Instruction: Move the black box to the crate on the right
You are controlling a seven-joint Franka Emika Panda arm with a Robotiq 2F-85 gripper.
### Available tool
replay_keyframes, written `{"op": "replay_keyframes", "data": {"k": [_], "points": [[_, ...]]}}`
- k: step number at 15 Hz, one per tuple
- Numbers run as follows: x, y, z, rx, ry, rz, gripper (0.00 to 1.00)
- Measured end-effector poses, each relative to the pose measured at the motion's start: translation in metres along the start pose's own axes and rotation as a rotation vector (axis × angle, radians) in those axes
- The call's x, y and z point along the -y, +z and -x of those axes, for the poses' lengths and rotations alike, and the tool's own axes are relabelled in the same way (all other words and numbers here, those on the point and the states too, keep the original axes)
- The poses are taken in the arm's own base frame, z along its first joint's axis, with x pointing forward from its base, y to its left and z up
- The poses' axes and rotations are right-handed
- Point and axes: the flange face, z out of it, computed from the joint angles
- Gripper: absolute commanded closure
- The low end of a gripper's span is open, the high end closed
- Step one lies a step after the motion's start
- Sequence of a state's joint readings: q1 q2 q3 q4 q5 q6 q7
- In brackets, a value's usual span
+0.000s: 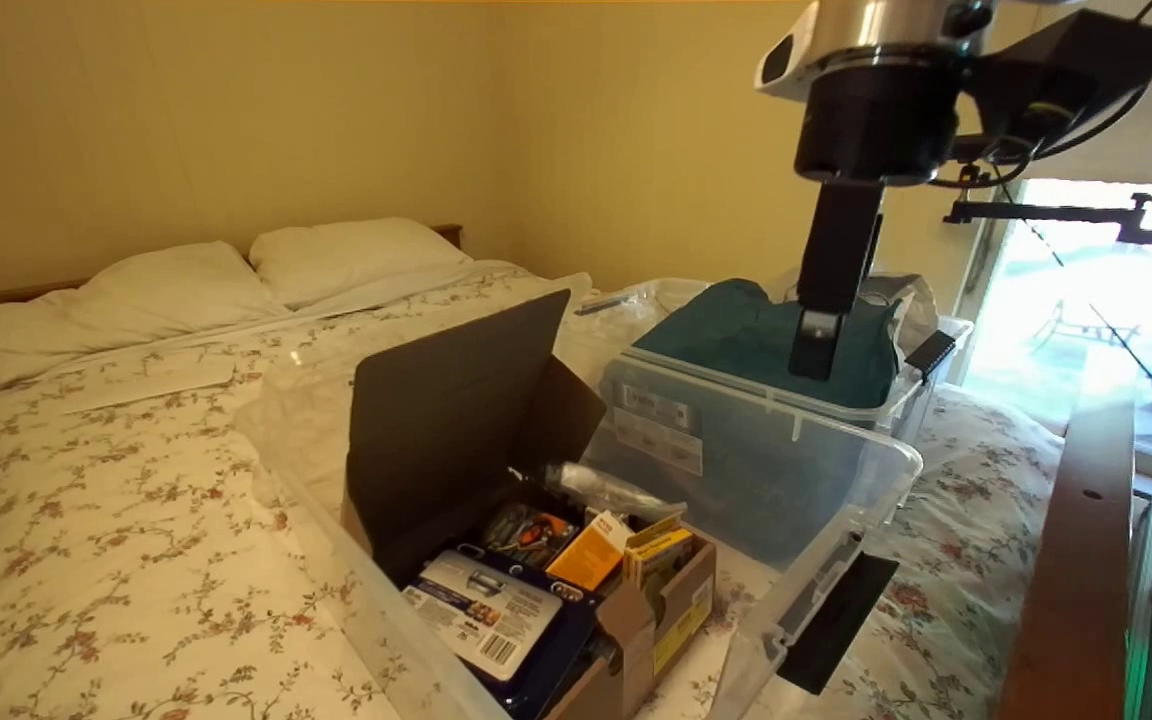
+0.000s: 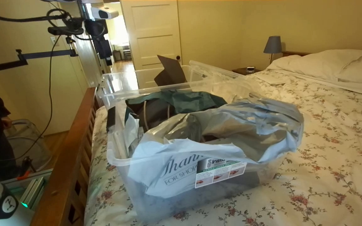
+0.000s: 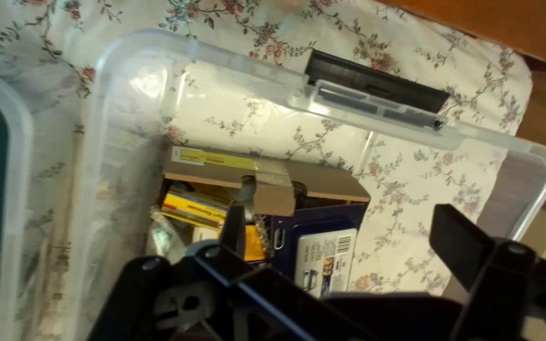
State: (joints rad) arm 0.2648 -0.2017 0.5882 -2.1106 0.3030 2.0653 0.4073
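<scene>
At the far left of an exterior view, two white pillows [image 1: 346,262] are set at the head of a bed [image 1: 116,540] covered in a floral spread. To their right, a cardboard box [image 3: 320,175] with one dark flap raised is placed inside a clear crate [image 3: 242,64]; in the box are held a blue package [image 1: 484,608] with a white label, an orange carton [image 1: 591,552] and a yellow carton [image 1: 658,552]. A dark package [image 1: 521,532] with orange and red markings is lodged beside the orange carton; whether this is the black box cannot be told. Farther right, a second clear crate [image 2: 119,161] is filled with a teal bag [image 1: 716,325] and a bunched grey plastic bag [image 2: 275,125]. The gripper [image 3: 337,220] is pointed downward above crate level, its fingers spread wide, the blue package being seen through the gap in the wrist view; a dark shape [image 3: 396,315] low in that view cannot be identified. By the rim of the crate with the cardboard box, a flat black strip [image 1: 841,625] is set. At the far right, a wooden rail [image 1: 1071,520] is seen beside a bright window [image 1: 1136,285].
</scene>
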Motion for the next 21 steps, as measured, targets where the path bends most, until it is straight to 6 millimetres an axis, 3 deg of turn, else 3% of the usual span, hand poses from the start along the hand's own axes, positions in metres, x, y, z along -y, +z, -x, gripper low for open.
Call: {"op": "replay_keyframes", "data": {"k": [2,8,10,15,19,21], "points": [[0.021,0.021,-0.007,0.052,-0.041,-0.022,0.0],[0.015,0.015,-0.01,0.04,-0.019,-0.023,0.0],[0.021,0.025,-0.015,0.027,0.05,-0.048,0.0],[0.044,0.107,-0.053,0.029,0.138,-0.097,0.0],[0.052,0.169,-0.102,0.01,0.137,-0.103,0.0],[0.054,0.19,-0.13,-0.014,0.13,-0.088,0.0]]}}
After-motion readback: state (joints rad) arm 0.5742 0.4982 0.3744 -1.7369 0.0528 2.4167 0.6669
